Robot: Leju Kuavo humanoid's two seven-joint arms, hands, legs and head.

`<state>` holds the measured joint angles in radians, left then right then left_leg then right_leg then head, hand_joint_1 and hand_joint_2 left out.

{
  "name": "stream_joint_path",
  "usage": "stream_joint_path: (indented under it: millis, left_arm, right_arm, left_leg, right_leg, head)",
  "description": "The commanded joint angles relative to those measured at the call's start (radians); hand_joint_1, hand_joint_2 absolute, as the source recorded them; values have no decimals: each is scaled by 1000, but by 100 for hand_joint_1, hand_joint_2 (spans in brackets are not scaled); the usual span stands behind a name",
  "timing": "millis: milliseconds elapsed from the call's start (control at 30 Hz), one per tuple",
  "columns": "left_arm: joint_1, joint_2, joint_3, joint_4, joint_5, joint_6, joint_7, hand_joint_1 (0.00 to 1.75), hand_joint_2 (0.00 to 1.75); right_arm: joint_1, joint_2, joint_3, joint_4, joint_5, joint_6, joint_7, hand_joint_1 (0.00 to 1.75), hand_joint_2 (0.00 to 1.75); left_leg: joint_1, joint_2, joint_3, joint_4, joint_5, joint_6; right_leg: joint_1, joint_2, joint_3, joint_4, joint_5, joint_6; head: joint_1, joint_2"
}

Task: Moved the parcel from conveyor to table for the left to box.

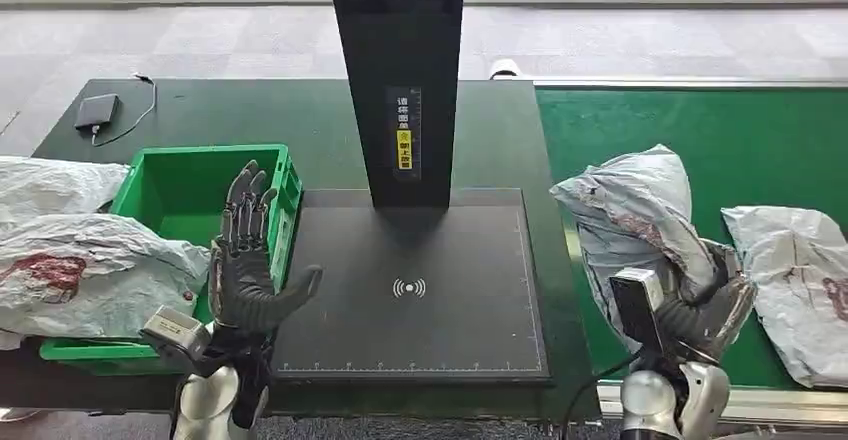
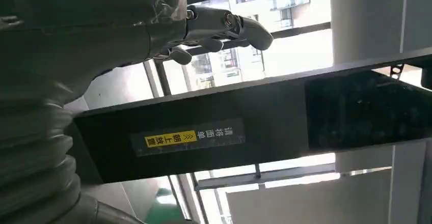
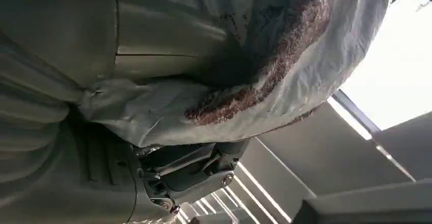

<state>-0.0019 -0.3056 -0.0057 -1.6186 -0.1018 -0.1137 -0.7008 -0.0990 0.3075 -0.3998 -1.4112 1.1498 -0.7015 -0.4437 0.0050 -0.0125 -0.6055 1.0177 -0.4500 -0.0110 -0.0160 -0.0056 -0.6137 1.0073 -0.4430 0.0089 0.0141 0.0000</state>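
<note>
parcel (image 1: 635,215): grey, brown blotches | bin (image 1: 160,192): green | conveyor (image 1: 740,150): green

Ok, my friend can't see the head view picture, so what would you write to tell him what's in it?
The robot's right hand holds a grey parcel upright over the green conveyor, beside another parcel. Its left hand is raised open near a green bin with bags, and a black scanner pad lies between.

The parcel (image 1: 640,215) is hiding part of the right hand (image 1: 712,300); the picture's right edge is cropping another parcel (image 1: 800,280).
</note>
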Motion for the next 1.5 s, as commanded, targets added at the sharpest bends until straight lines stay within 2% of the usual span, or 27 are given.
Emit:
stream_joint_path:
  millis: [33,233,267,300,333,367,467,533,567,633,667,867,967,1200,1267,1367,1467,1500]
  left_arm:
    - [-40,3,-23,72,1,10,3,0,175]
    - [-46,6,-26,78,4,15,3,0,175]
    - [-47,8,-27,78,3,20,3,0,175]
    - [-59,11,-26,87,5,29,3,0,175]
    - [-46,4,-16,75,-5,11,3,0,175]
    - [-47,8,-19,76,-1,14,3,0,175]
    - [-47,8,-19,76,-1,14,3,0,175]
    - [-54,21,-29,88,8,15,3,0,175]
    - [-68,23,-35,111,9,7,3,0,175]
    - [-75,23,-38,119,9,11,3,0,175]
    - [-75,23,-38,119,9,11,3,0,175]
    - [-73,25,-40,117,11,13,3,0,175]
    - [-93,24,-53,134,11,6,3,0,175]
    - [-133,14,-68,172,1,14,3,0,175]
    - [-134,15,-73,170,-2,19,3,0,175]
    - [-134,15,-73,170,-2,19,3,0,175]
    - [-135,15,-74,170,-4,17,3,0,175]
    - [-141,15,-74,177,-5,16,3,0,175]
  right_arm:
    - [25,42,-41,-140,-2,3,4,175,175]
    - [21,42,-33,-121,14,3,6,175,175]
    - [25,42,1,-75,-28,3,-48,175,175]
    - [28,42,51,-11,-35,3,-54,175,175]
    - [-16,26,121,55,-30,3,1,175,175]
    - [6,42,102,65,-59,3,-62,175,175]
    - [6,42,102,65,-59,3,-62,175,175]
    - [-48,23,225,272,-84,3,-92,175,175]
    - [-90,2,334,397,-68,113,-73,175,175]
    - [-125,18,366,480,-59,45,-48,175,175]
    - [-125,18,366,480,-59,45,-48,175,175]
    - [-132,5,376,499,-81,33,-54,175,175]
    - [-186,-2,440,605,-90,43,-20,175,175]
    - [-268,26,479,743,-152,61,-34,175,175]
    - [-301,32,481,795,-222,103,-71,175,175]
    - [-301,32,481,795,-222,103,-71,175,175]
    - [-311,36,472,812,-278,164,-104,175,175]
    - [-318,37,475,825,-323,238,-133,175,175]
  left_leg:
    - [0,0,4,-1,0,0]
    - [0,2,4,-1,0,0]
    - [0,3,4,-1,0,0]
    - [1,3,3,-1,0,0]
    - [1,5,7,-3,-1,0]
    - [1,5,6,-2,0,-1]
    - [2,7,6,-2,-1,-1]
    - [1,8,7,-3,-1,-1]
    - [2,9,6,-3,-1,-1]
    - [2,14,8,-4,-1,-1]
    - [3,16,7,-3,-1,-1]
    - [2,7,6,-3,1,-1]
    - [2,9,5,-2,0,-1]
    - [2,8,4,-1,1,-1]
    - [2,9,5,-2,1,-1]
    - [2,8,5,-2,2,-2]
    - [2,7,5,-2,1,-2]
    - [2,7,4,-2,2,-2]
  right_leg:
    - [0,-1,4,-1,-1,-1]
    - [1,1,4,-1,0,-1]
    - [1,2,3,-1,0,-1]
    - [1,3,2,-1,1,-1]
    - [1,4,6,-3,1,-1]
    - [1,4,4,-2,1,-1]
    - [2,7,4,-3,1,-1]
    - [1,8,5,-3,1,-1]
    - [2,9,4,-3,2,-1]
    - [3,14,6,-4,4,-2]
    - [3,16,5,-4,4,-2]
    - [3,7,4,-2,2,-2]
    - [2,8,4,-1,2,-2]
    - [2,8,2,0,2,-2]
    - [2,8,3,-1,3,-2]
    - [2,7,3,-1,3,-3]
    - [2,7,3,-1,2,-3]
    - [2,7,3,-1,2,-3]
  head:
    - [0,0]
    - [0,0]
    - [0,0]
    - [0,0]
    - [0,0]
    - [0,0]
    - [0,0]
    - [0,0]
    - [0,0]
    - [0,0]
    - [1,0]
    - [0,0]
    - [0,0]
    - [0,0]
    - [0,0]
    - [0,0]
    - [0,0]
    - [0,0]
